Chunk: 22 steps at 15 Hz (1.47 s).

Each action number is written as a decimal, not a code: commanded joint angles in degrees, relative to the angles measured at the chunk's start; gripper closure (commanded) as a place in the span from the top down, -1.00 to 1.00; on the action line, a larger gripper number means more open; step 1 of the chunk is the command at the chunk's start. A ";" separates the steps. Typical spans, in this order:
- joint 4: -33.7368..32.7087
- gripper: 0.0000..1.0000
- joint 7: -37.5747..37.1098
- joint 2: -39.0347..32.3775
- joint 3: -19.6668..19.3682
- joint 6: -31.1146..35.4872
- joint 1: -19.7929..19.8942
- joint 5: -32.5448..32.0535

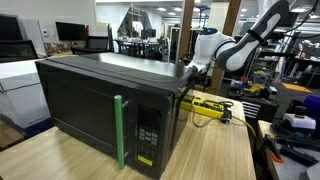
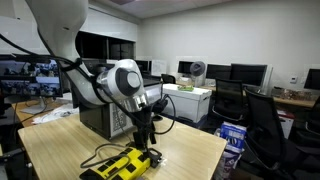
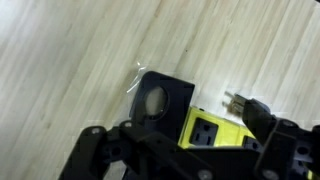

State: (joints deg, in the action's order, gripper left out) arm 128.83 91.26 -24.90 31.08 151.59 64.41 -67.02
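My gripper [image 1: 190, 72] hangs open just past the microwave's [image 1: 100, 105] right end, above a yellow power strip [image 1: 207, 104] on the wooden table. In an exterior view the gripper [image 2: 144, 133] points down over the yellow strip [image 2: 125, 165]. In the wrist view the strip's outlet [image 3: 208, 130] lies between my dark fingers [image 3: 95, 150], with nothing gripped. A black end piece with a round hole through it sits against the strip's end. A black plug with metal prongs [image 3: 238, 102] lies to its right.
The black microwave has a green door handle [image 1: 119, 130] and fills the table's left half. A yellow cable [image 1: 235, 118] runs from the strip toward the table edge. Office chairs [image 2: 262, 115] and desks with monitors [image 2: 245, 73] stand beyond the table [image 2: 190, 150].
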 commanded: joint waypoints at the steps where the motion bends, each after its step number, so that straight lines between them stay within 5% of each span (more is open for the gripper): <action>1: 3.43 1.00 -11.73 7.01 -15.88 13.10 -11.42 -4.37; 2: 2.80 1.00 -16.99 6.63 -12.66 12.25 -7.36 -9.58; 3: 2.49 1.00 -20.75 7.40 -14.89 13.02 -9.01 -12.07; 4: 3.34 1.00 -20.47 9.39 -22.26 13.86 -16.02 -9.39; 5: 4.47 1.00 -15.49 9.38 -23.45 12.05 -17.18 -5.83; 6: 5.10 1.00 -10.33 8.99 -18.68 10.86 -12.32 -4.58; 10: 8.01 1.00 7.78 7.06 -14.82 11.12 -9.14 2.83; 16: 6.96 1.00 31.85 6.86 -5.92 -3.92 -4.10 14.52; 17: 6.72 1.00 35.72 9.09 -14.11 -4.68 -13.27 19.26; 19: 5.24 1.00 35.99 10.24 -18.61 -9.02 -19.46 18.94; 20: 3.50 1.00 35.02 11.29 -23.85 -13.03 -27.04 18.03; 22: 4.40 1.00 29.88 12.45 -28.10 -11.90 -32.48 17.04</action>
State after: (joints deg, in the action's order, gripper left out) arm 132.27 124.09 -15.38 8.87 140.94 39.66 -49.85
